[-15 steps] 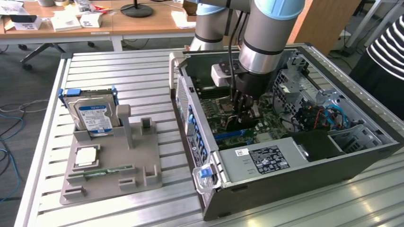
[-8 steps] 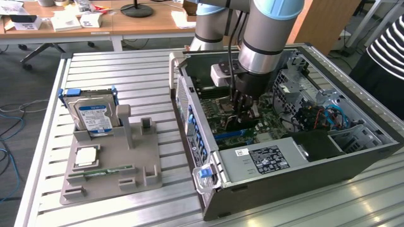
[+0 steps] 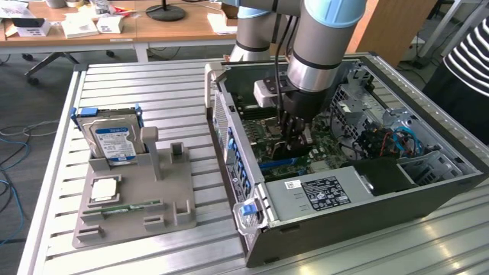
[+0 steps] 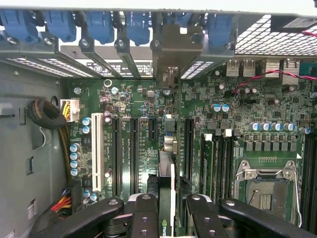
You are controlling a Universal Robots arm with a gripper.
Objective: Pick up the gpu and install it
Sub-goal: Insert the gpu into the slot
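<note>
Down inside the computer case (image 3: 382, 223), your claw (image 4: 167, 201) is half closed, pinching the gpu (image 4: 166, 176) edge-on between its fingers (image 4: 143, 208), just above the green board (image 4: 237, 99). Watch it: if the gpu hangs even slightly tilted or off line from the black slots (image 4: 133, 153), pushing would jam its edge beside a slot and flex the board. Its metal end could also catch the rear frame (image 4: 99, 54). Your arm (image 3: 321, 57) drops straight down from above, wrist vertical, claw pointing at the board.
</note>
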